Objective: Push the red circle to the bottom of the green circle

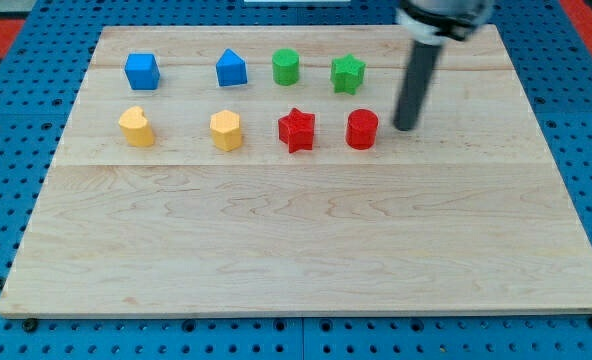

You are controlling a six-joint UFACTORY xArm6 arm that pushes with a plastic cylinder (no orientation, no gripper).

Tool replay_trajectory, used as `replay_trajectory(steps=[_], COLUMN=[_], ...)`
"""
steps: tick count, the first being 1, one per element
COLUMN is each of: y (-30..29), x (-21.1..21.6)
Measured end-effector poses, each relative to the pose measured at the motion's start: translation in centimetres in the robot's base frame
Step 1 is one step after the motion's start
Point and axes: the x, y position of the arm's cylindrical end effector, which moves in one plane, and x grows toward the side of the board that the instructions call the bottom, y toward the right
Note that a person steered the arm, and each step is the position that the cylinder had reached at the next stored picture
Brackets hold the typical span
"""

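The red circle stands on the wooden board in the second row, right of the red star. The green circle stands in the top row, up and to the left of the red circle, directly above the red star. My tip is moving low over the board just to the right of the red circle, a small gap apart from it. The rod rises from there toward the view's top.
A green star sits right of the green circle. A blue cube and a blue triangular block are in the top row at left. A yellow heart and a yellow hexagon are in the second row.
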Motion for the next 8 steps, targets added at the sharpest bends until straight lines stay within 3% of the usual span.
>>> replay_trajectory(steps=[1, 2, 3, 4, 5, 6, 7, 8], y=[1.1, -2.4, -8.7, -8.6, -1.9, -1.8, -2.6, -10.1], x=[0.9, -2.6, -2.7, 5.9, 6.9, -1.2, -5.7, -7.2])
